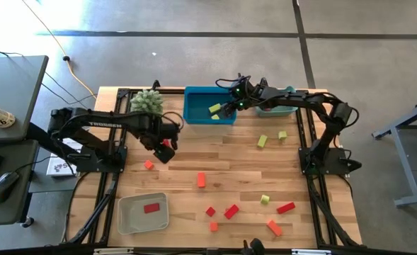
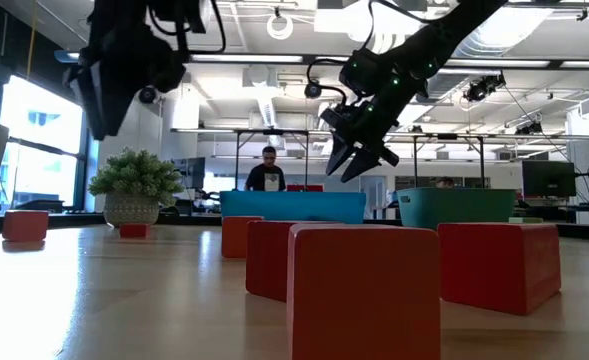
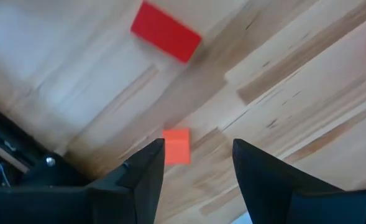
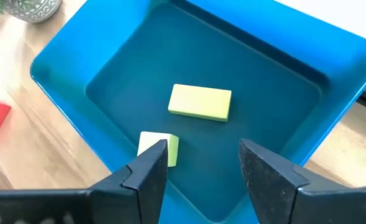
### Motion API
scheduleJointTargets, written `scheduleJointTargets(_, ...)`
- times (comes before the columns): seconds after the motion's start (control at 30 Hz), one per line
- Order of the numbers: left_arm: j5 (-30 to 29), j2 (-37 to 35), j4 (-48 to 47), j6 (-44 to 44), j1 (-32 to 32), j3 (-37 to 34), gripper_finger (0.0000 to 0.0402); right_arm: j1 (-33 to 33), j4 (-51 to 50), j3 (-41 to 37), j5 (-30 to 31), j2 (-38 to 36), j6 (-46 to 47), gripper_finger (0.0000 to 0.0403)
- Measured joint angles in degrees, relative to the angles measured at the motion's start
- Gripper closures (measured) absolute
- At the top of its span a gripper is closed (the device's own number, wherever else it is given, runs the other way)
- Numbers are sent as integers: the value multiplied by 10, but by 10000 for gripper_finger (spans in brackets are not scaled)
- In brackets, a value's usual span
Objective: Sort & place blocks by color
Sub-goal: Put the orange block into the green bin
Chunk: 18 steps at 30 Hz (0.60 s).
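My left gripper (image 1: 167,150) (image 3: 198,165) is open and empty above the table's left middle. An orange cube (image 3: 176,146) (image 1: 149,165) lies on the wood below its fingertips, and a red bar (image 3: 166,31) lies farther off. My right gripper (image 1: 229,108) (image 4: 202,165) (image 2: 359,160) is open and empty above the blue tray (image 1: 194,113) (image 4: 64,62). Two yellow-green blocks lie flat on the tray's floor: a bar (image 4: 200,101) (image 1: 214,108) and a smaller block (image 4: 160,148). More red, orange and yellow-green blocks lie scattered on the table.
A grey tray (image 1: 127,219) at the near left holds a red block (image 1: 151,208). A teal tray (image 1: 282,110) stands right of the blue one. A potted plant (image 1: 146,101) stands at the far left. Loose blocks include yellow-green (image 1: 263,141), red (image 1: 231,211) and orange (image 1: 273,227).
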Motion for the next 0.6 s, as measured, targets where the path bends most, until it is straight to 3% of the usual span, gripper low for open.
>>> scheduleJointTargets(0.6, 4, 0, 70, -91, -60, -120, 222, -1, 1, 0, -23, 0, -4, 217)
